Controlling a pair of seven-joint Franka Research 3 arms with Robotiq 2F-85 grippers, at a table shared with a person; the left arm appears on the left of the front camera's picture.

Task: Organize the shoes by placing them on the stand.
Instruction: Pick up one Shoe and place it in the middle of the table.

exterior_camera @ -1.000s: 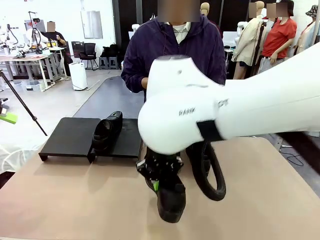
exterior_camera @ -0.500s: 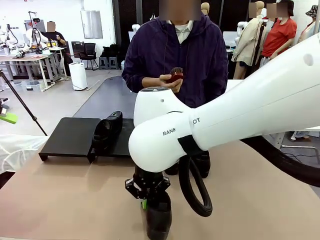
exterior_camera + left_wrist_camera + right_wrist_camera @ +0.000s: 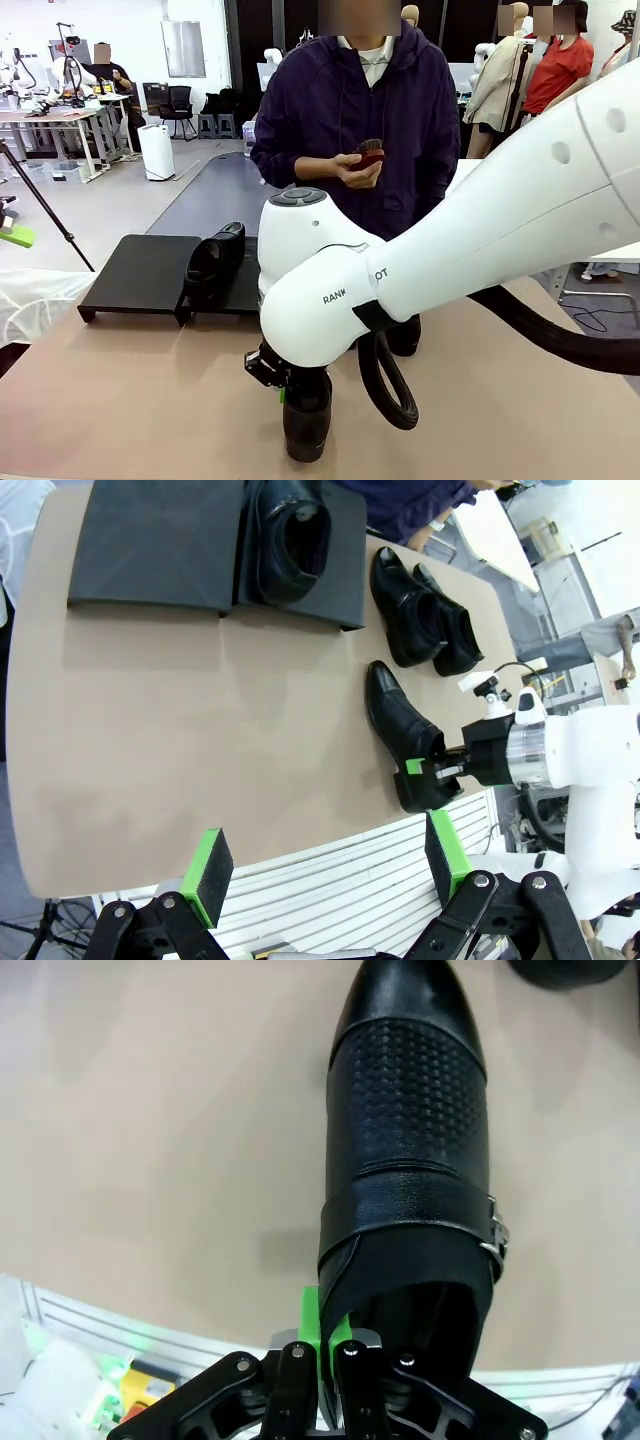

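Front view gives me a plain tan table with the matte black stand at its far left: two flat panels side by side on short legs. One racked shoe sits on the stand's right panel, close to the seam between the panels. In the left wrist view a pair of shoes stands on the table just off the stand's right end. The buckled shoe lies on my side of that pair, farther from the stand, toe pointing toward the far edge. My right gripper is pinched closed on the rim at that shoe's heel; I cannot tell whether the sole touches the table. My left gripper hangs with its jaws wide apart, holding nothing, over the near edge and well apart from the stand. Beyond the stand's right end a person in a dark purple top stands at the far edge, holding a small brown-red object. Behind the stand the room opens onto grey floor, with white desks, a white floor unit and a tripod leg.
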